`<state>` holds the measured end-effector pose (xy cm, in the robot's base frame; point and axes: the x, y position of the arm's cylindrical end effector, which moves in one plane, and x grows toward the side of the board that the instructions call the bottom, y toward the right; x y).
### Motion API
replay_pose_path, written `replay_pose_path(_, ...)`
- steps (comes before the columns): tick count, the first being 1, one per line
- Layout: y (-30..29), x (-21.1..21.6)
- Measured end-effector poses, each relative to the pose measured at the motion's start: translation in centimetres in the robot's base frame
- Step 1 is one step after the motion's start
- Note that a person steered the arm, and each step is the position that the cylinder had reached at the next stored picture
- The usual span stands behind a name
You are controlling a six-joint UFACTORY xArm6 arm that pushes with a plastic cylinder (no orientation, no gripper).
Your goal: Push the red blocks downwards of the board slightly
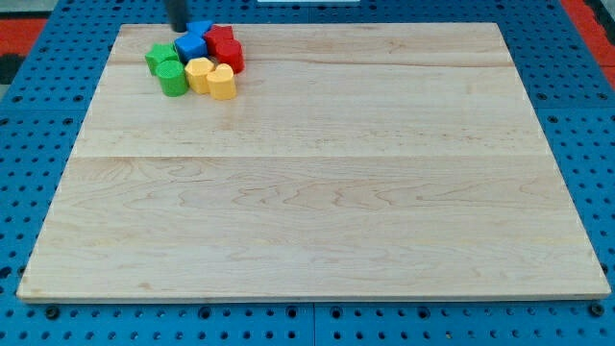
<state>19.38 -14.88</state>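
Observation:
The red blocks (pixel 225 47) sit in a tight cluster near the board's top left; how many they are and their shapes are hard to make out. Two blue blocks (pixel 192 44) lie just left of them, one behind the other. Two green blocks, one a cylinder (pixel 173 77) and one irregular (pixel 160 57), are at the cluster's left. Two yellow blocks (pixel 210 76) lie below the red ones. My tip (pixel 179 30) is at the view's top, just above the blue blocks and up-left of the red blocks.
The wooden board (pixel 317 192) lies on a blue perforated table (pixel 29 144). The board's top edge runs just behind the cluster. Red floor patches show at the view's top corners.

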Motion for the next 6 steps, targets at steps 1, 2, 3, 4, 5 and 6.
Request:
replay_pose_path(1,9.8,0.1)
replay_pose_path(2,13.4,0.2)
replay_pose_path(3,10.1,-0.1)
replay_pose_path(4,4.2,-0.1)
replay_pose_path(5,3.2,1.0)
replay_pose_path(6,3.9,2.0)
